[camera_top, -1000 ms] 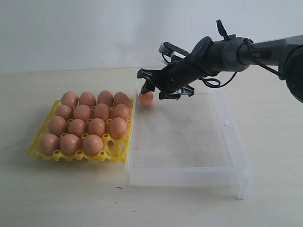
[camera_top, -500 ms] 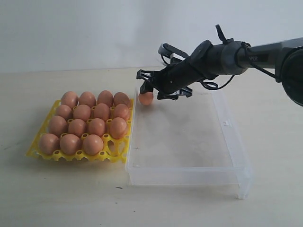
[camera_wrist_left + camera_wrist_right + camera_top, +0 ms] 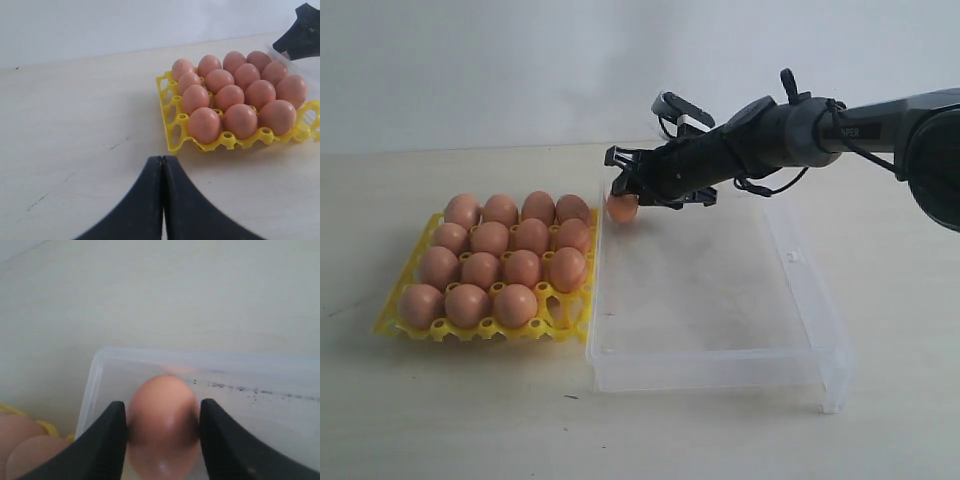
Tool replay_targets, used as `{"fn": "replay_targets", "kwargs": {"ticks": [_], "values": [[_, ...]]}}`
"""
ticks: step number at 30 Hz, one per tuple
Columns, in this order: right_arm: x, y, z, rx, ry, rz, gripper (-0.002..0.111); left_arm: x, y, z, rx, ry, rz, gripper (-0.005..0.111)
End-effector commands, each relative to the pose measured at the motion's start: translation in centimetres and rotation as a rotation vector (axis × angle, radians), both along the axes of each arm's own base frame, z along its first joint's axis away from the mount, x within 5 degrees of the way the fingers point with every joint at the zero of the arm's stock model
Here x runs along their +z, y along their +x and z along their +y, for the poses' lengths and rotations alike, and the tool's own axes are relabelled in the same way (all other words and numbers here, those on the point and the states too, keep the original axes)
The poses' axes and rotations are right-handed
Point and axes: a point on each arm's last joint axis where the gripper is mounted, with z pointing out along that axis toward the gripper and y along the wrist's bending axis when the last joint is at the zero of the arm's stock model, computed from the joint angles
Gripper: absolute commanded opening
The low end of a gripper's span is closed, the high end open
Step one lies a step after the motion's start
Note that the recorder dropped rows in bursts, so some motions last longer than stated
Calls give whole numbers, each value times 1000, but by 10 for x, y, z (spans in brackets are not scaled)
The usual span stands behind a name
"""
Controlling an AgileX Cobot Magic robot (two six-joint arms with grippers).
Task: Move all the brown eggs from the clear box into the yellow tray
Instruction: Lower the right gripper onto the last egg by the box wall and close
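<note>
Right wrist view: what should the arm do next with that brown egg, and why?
Probably lift straight up: the right gripper presses both sides of the smooth brown egg, which sits close to the clear plastic box's corner wall.

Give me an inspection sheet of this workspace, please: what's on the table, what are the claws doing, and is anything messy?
Surface: pale tabletop with a few small dark marks.
Yellow tray: fifteen brown eggs seated in it; the near right corner cell is vacant.
Clear box: one last egg sits in its far left corner.
Clutter: nothing seen.
Right claw: fingers pressed on both sides of that last egg.
Left claw: shut, holding nothing.
Cables: black cables loop along the right arm.
Surroundings: plain white wall.
</note>
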Motion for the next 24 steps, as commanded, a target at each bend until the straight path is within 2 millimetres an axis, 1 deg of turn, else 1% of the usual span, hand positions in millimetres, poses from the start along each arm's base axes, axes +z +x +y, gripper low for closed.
{"fn": "replay_targets", "kwargs": {"ticks": [1,4,8,9,10,13,15,16,17,19,24], "values": [[4,-1,3,35,21,4,0,2,0,0,-3,1,-17,0],[9,-3,4,55,28,5,0,2,0,0,-3,1,-17,0],[30,-2,3,56,21,-48,0,2,0,0,-3,1,-17,0],[30,-2,2,60,14,-49,0,2,0,0,-3,1,-17,0],[30,-2,2,55,8,-56,3,2,0,0,-3,1,-17,0],[28,1,0,38,-15,-78,17,2,0,0,-3,1,-17,0],[28,3,-2,14,-24,-95,35,2,0,0,-3,1,-17,0],[28,5,-3,-8,-28,-108,48,2,0,0,-3,1,-17,0],[28,7,-3,-25,-25,-113,59,2,0,0,-3,1,-17,0],[26,9,-2,-20,-26,-116,62,2,0,0,-3,1,-17,0],[16,17,2,-7,-20,-118,61,2,0,0,-3,1,-17,0]]}}
